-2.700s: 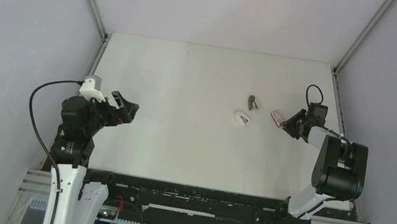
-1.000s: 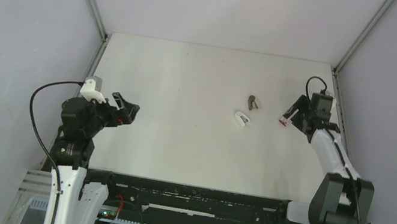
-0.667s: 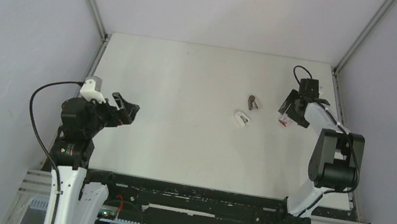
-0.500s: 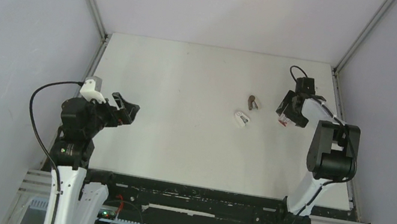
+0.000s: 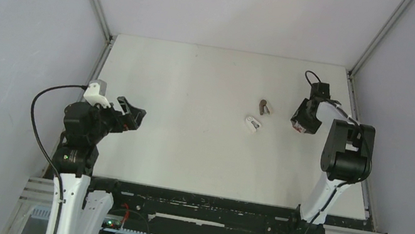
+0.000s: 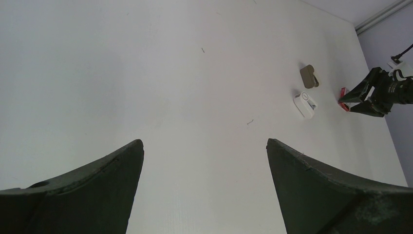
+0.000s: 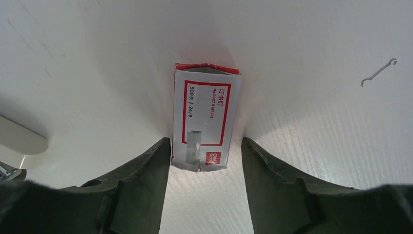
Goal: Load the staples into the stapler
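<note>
While the right gripper [image 7: 204,142] straddles the red-and-white box [image 7: 207,105] with its jaws apart (left finger [image 7: 146,165] at the box's edge, gap on the other side), the stapler [image 5: 253,124] lies near the staples [image 5: 265,107], not touching, right of centre and well off every table [image 5: 187,69] edge. The left gripper [image 6: 204,144] hovers spread wide near the left edge, with open tabletop between it and the stapler.

The only print I can make out is on the red-and-white box [image 7: 207,117], lying near the counter's right edge toward the far corner. It reads "订书钉", "500" and "24/8", with a small "deli" mark on the red band. A finer line beside these is too small to read.
</note>
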You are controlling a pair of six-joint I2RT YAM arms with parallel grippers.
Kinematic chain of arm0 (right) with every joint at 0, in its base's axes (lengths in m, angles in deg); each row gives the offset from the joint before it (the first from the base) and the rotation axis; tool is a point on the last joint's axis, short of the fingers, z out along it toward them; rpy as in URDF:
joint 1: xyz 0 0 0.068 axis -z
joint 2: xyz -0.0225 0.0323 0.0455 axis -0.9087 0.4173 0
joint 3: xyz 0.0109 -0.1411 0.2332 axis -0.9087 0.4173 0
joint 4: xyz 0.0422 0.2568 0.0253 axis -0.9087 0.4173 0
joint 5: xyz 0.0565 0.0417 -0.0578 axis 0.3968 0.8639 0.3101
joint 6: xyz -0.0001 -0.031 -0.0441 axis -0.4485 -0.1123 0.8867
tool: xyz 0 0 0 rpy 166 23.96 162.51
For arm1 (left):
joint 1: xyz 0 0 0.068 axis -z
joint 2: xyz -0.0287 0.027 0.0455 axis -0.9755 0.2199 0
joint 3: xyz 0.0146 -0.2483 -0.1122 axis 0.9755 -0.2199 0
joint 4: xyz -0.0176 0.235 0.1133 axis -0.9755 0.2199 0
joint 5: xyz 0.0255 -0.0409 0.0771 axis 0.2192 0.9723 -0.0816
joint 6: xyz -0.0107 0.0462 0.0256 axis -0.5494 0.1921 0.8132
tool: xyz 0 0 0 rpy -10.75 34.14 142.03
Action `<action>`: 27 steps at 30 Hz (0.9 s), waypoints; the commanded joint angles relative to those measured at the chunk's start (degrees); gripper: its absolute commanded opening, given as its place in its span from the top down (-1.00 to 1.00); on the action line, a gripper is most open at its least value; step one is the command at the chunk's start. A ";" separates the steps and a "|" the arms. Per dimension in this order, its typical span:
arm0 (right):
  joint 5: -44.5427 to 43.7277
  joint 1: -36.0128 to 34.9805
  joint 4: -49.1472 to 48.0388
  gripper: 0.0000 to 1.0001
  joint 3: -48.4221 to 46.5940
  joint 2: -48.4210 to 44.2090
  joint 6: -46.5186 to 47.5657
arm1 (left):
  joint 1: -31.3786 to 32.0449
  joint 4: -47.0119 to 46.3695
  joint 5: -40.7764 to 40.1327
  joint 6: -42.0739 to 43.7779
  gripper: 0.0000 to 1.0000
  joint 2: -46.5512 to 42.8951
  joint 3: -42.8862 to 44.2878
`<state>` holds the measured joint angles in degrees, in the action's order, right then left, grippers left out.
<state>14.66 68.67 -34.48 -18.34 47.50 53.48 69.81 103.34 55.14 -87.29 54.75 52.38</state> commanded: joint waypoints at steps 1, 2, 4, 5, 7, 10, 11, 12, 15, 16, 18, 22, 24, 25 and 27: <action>0.62 0.42 -1.10 -0.03 -2.13 0.45 -0.05 | -0.52 -2.65 1.28 1.31 -1.00 -0.25 -1.06; 0.66 0.38 -1.13 0.01 -2.13 0.58 0.20 | -0.49 -2.66 1.26 1.31 -1.00 -0.25 -1.05; 0.81 0.34 -1.23 0.07 -2.13 0.85 0.67 | -0.52 -2.65 1.21 1.31 -1.00 -0.21 -1.05; 0.85 0.36 -1.16 0.12 -2.21 0.98 0.86 | -0.52 -2.71 1.19 1.27 -1.00 -0.26 -1.07; 1.19 0.36 -1.28 0.20 -2.24 0.96 1.33 | -0.54 -2.67 1.19 1.31 -1.00 -0.25 -1.15; 1.52 0.00 -0.91 0.27 -2.19 -0.18 2.05 | -0.52 -2.72 1.24 1.31 -1.00 -0.16 -1.14; 1.39 -0.31 -0.76 0.28 -2.03 -1.19 2.33 | -0.51 -2.71 1.29 1.31 -1.00 -0.17 -1.14; 1.13 -0.81 -0.77 0.28 -1.64 -2.98 2.70 | -0.56 -2.76 1.28 1.31 -1.00 -0.15 -1.14; 0.46 -3.24 -0.13 0.28 -0.63 -8.03 4.58 | -0.54 -2.78 1.25 1.37 -1.00 -0.13 -1.14; 0.43 -4.28 0.38 0.28 -0.28 -9.77 5.21 | -0.56 -2.80 1.21 1.39 -1.00 -0.11 -1.14; 0.47 -7.30 1.04 0.27 0.81 -13.39 6.59 | -0.58 -2.73 1.19 1.40 -1.00 -0.07 -1.14; 1.28 -16.09 2.16 0.24 4.17 -19.70 9.14 | -0.53 -2.79 1.15 1.40 -0.99 -0.07 -1.30; 2.81 -20.54 2.52 0.24 5.64 -21.45 10.17 | -0.53 -2.90 1.14 1.40 -0.99 -0.03 -1.31; 3.62 -23.00 2.60 0.23 6.38 -22.11 10.63 | -0.58 -2.88 1.14 1.40 -0.99 -0.04 -1.31; 4.76 -28.07 2.47 0.22 7.69 -22.84 11.69 | -0.51 -2.89 1.11 1.44 -0.99 0.08 -1.36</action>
<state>16.76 47.55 -33.19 -13.40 26.05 61.45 69.81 103.25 55.14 -86.89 54.75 52.38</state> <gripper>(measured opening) 0.386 0.997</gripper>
